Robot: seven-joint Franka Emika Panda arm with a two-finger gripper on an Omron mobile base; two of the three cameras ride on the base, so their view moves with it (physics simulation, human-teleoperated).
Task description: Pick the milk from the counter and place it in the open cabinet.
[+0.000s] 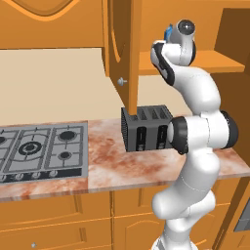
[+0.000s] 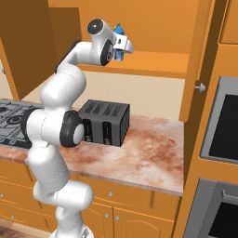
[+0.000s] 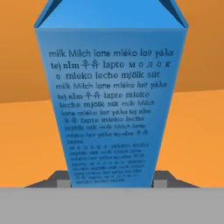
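Blue gabled milk point(image 3: 109, 100) carton, dark multilingual lettering, upright in claw point(image 3: 111, 183).

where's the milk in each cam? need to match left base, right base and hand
Left base view: milk, a blue sliver at upper right, behind the wrist by the open cabinet shelf.
Right base view: upper middle, in the gripper above the shelf.
Hand view: close up, centre.
Shared landmark: the black toaster on the counter, below the milk.

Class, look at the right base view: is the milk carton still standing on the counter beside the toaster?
No: the milk is up at the open cabinet, held in the gripper, well above the toaster on the counter.
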